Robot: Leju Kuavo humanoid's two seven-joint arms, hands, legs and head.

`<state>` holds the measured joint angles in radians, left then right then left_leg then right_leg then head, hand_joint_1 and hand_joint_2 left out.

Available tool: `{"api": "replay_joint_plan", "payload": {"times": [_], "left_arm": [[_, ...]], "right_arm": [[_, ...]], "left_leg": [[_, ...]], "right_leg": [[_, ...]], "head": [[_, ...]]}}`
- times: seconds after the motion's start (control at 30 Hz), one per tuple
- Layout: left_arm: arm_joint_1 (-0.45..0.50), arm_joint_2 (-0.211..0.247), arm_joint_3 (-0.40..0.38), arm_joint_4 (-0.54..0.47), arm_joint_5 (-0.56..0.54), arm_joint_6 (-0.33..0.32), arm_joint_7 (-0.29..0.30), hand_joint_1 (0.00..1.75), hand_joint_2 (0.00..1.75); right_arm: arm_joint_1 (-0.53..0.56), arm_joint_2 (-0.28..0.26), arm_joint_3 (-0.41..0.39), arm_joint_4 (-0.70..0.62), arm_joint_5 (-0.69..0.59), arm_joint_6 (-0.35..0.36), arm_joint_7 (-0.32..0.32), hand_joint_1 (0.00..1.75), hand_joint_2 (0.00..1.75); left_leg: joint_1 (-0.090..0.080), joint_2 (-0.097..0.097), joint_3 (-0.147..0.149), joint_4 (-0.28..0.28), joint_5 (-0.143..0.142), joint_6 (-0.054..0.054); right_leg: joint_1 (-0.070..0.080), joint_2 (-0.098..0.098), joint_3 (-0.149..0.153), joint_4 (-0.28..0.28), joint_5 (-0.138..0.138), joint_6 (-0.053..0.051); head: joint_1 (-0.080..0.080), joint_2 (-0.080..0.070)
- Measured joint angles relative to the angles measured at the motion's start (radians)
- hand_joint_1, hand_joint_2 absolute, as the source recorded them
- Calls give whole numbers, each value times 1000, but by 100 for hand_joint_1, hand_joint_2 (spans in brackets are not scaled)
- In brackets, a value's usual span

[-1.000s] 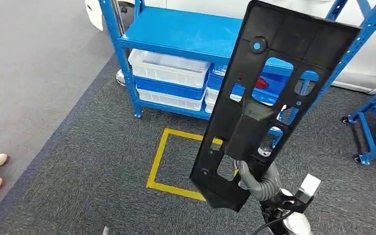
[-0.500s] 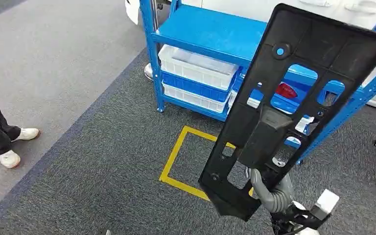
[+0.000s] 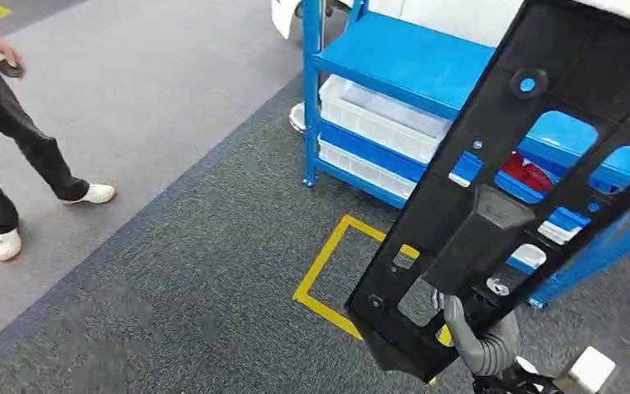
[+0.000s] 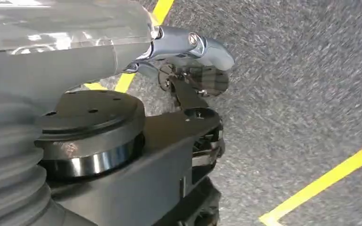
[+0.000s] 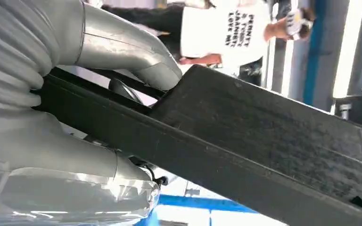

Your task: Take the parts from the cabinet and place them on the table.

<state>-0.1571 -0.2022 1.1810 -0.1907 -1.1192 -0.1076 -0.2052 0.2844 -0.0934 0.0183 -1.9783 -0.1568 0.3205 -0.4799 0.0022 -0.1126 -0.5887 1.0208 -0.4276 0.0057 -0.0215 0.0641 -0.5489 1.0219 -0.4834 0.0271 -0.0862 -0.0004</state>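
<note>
A: One part is in play now, the long black panel [image 3: 509,197]. Where is it?

B: It is off the blue rack [image 3: 410,66] and in the air, tilted, above the grey carpet [image 3: 172,287] and the yellow floor square [image 3: 328,271]. The right hand [image 3: 480,332] holds it near its lower end. In the right wrist view the thumb [image 5: 122,47] lies over one face and the fingers [image 5: 61,150] under the other, so this hand is clamped on the panel.

A: How should the carrying be done well?

B: I think slowly. The panel is long and is held only at one end, so it can swing or slip. A person [image 3: 0,139] walks nearby, so the upper end needs room while the body turns.

A: And the left hand [image 4: 188,66]?

B: It hangs over the carpet. It seems to hold nothing, but I cannot tell if the fingers are apart or curled.

A: What is hidden?

B: The top of the panel is cut off, and I see no tabletop yet. The white bins [image 3: 377,111] on the rack are partly covered.
</note>
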Motion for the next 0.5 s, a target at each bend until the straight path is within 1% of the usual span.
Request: {"api": "replay_joint_plan", "payload": {"times": [0.07, 0.1, 0.13, 0.17, 0.2, 0.23, 0.27, 0.3, 0.33, 0.37, 0.4, 0.43, 0.47, 0.5], "left_arm": [[2, 2, 0, 0, 3, 1, 1, 0, 175], [2, 3, 0, 0, 8, 4, 1, 0, 175], [1, 5, 0, 0, 10, 6, 0, 0, 175], [0, 6, 0, 0, 10, 6, -2, 0, 175], [-4, 7, 0, 0, 11, 8, -4, 0, 175], [-6, 8, 0, 0, 12, 8, -7, 0, 175], [-6, 8, 0, 0, 12, 8, -10, 0, 175], [-4, 8, 0, 0, 12, 8, -12, 0, 175], [-3, 10, 0, 0, 12, 9, -15, 0, 175], [-3, 13, 0, 0, 12, 11, -17, 0, 175], [-4, 16, 0, 0, 12, 12, -19, 0, 175], [-5, 18, 0, 0, 12, 13, -20, 0, 175], [-7, 20, 0, 0, 12, 13, -22, 0, 175], [-7, 21, 0, 0, 12, 13, -26, 0, 175]], "right_arm": [[-2, 6, -6, -2, 0, 6, -1, 164, 175], [-4, 10, -6, -3, 0, 11, -3, 164, 175], [-9, 17, -6, -5, 0, 13, -3, 164, 175], [-9, 20, -8, -6, 0, 20, -5, 164, 175], [-9, 23, -11, -6, 0, 25, -5, 164, 175], [-9, 26, -14, -5, 0, 29, -5, 164, 175], [-10, 29, -14, -5, 0, 32, -5, 164, 175], [-12, 31, -14, -4, 0, 36, -5, 164, 175], [-15, 33, -14, -3, -1, 40, -5, 164, 175], [-22, 35, -14, 0, -2, 46, -5, 164, 175], [-34, 35, -14, 4, -3, 51, -5, 164, 175], [-47, 35, -14, 10, -6, 55, -4, 164, 175], [-58, 35, -14, 15, -10, 58, -2, 164, 175], [-70, 35, -14, 20, -14, 61, 1, 164, 175]], "left_leg": [[3, -18, -7, -8, 6, -13], [3, -23, -8, -4, 4, -17], [-2, 30, -17, 20, -18, -20], [-2, 66, -44, 81, -59, -23], [0, 87, -79, 159, -102, -27], [2, 96, -116, 244, -139, -30], [2, 100, -142, 306, -159, -31], [3, 102, -142, 315, -152, -32], [3, 105, -122, 281, -128, -31], [3, 111, -78, 204, -88, -27], [1, 129, -18, 95, -43, -21], [-4, 180, 29, 8, -24, -11], [-16, 191, 31, -7, -34, -3], [-15, 178, 27, -6, -30, 4]], "right_leg": [[5, -18, 1, 0, 3, -12], [-6, -33, 2, -10, 9, -22], [-4, -44, 3, -13, 11, -29], [-2, -57, 1, -13, 11, -35], [1, -71, -1, -13, 11, -36], [4, -86, -2, -13, 11, -36], [5, -102, -3, -12, 11, -37], [6, -115, -3, -12, 11, -37], [7, -127, -3, -12, 10, -37], [8, -139, -1, -12, 10, -36], [9, -151, 1, -12, 9, -35], [11, -161, 4, -12, 7, -32], [18, -170, 4, -9, 6, -27], [17, -177, 3, -10, 7, -22]], "head": [[0, 0], [0, 0], [0, 0], [0, 0], [0, 0], [0, 0], [0, 0], [0, 0], [0, 0], [0, 0], [0, 0], [0, 0], [0, 0], [0, 0]]}}
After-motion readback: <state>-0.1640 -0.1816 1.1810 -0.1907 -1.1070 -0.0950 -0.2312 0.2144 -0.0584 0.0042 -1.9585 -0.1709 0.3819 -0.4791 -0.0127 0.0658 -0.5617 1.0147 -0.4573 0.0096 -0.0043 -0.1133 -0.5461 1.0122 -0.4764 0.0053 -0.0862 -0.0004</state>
